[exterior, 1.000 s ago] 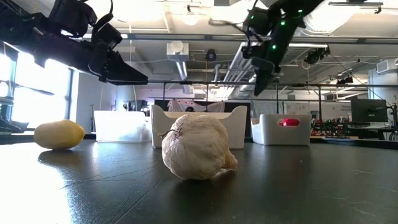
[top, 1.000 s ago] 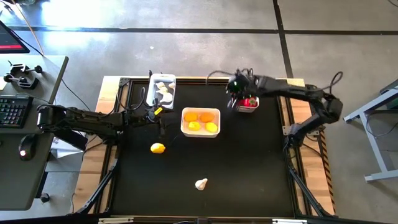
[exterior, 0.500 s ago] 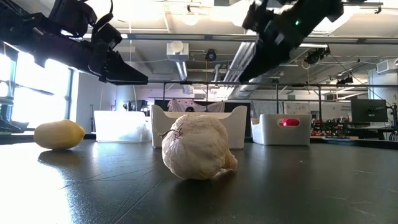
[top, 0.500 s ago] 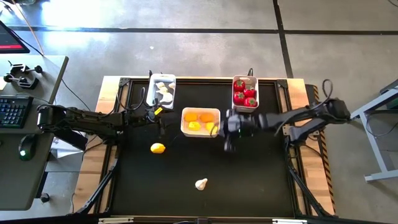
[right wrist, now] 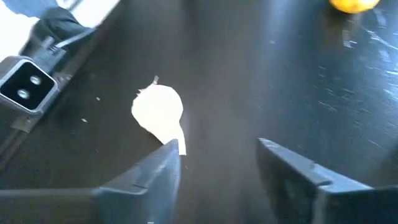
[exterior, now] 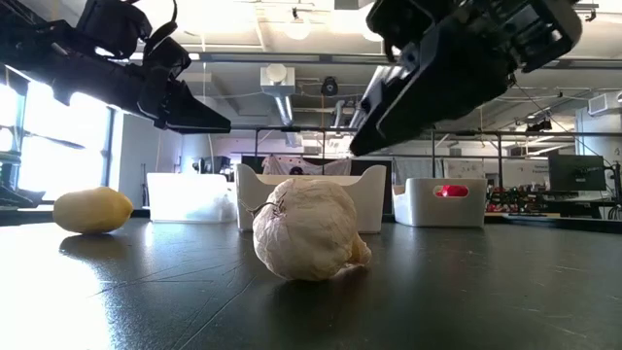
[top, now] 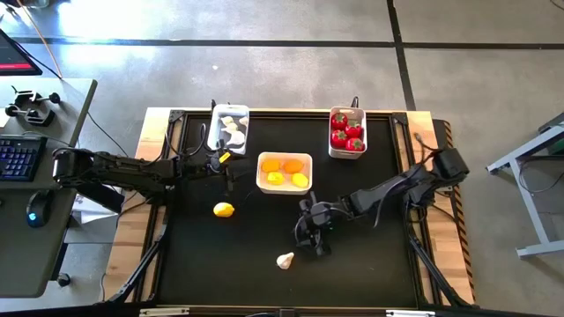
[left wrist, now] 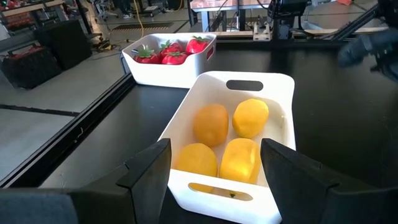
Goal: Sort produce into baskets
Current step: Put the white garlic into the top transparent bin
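High view: the black bench carries three white baskets at its far side, a narrow one with garlic, a wider one with lemons, another with red fruits; the right pincer, fingers apart and empty, hovers just beside a loose garlic bulb; the left pincer, fingers apart, waits near the lemon basket; a loose lemon lies below it.

We find no text, label, brand, number or sign that can be read in any of the views, neither on the white baskets, nor on the produce, nor on the dark worktop, nor in the room behind it.
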Tool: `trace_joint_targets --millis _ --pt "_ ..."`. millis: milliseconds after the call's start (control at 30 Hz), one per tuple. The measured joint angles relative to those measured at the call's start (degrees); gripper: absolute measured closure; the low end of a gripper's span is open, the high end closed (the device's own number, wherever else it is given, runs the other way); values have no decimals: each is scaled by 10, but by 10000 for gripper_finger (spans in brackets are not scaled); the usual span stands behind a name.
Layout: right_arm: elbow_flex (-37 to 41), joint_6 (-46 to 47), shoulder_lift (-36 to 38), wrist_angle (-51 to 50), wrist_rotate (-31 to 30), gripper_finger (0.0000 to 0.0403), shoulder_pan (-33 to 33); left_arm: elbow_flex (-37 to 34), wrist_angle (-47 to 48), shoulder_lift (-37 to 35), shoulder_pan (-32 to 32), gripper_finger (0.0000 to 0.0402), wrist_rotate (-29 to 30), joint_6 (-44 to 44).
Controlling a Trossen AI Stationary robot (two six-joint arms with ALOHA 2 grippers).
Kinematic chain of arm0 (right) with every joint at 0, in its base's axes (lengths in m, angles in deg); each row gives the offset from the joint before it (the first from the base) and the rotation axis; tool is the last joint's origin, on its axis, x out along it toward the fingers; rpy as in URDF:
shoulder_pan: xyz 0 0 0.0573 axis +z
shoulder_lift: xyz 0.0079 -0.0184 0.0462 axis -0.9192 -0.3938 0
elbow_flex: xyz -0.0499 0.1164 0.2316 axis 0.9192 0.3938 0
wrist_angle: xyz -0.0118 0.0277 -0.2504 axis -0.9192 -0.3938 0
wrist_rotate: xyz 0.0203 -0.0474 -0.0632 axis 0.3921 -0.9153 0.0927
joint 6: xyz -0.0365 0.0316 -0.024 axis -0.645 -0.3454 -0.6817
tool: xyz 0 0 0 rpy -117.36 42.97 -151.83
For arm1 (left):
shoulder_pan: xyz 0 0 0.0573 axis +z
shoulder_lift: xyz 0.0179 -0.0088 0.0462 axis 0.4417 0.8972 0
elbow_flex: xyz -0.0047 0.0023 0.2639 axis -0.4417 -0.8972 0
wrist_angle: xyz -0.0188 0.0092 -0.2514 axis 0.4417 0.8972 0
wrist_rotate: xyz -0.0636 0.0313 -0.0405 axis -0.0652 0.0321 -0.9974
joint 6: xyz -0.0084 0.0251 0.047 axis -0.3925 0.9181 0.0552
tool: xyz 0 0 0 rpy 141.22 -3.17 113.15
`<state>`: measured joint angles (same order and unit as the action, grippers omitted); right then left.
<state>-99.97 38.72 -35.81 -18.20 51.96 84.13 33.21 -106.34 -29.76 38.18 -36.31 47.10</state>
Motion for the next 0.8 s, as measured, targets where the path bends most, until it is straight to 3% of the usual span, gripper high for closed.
trace_joint_targets --millis 133,233,800 --pt "0 -2 -37 70 52 141 -8 0 1 0 0 168 0 0" --pt "0 -8 -60 123 89 122 -10 0 0 0 0 168 0 0" --pt "-80 9 -188 161 185 132 -18 0 9 0 0 168 0 -5"
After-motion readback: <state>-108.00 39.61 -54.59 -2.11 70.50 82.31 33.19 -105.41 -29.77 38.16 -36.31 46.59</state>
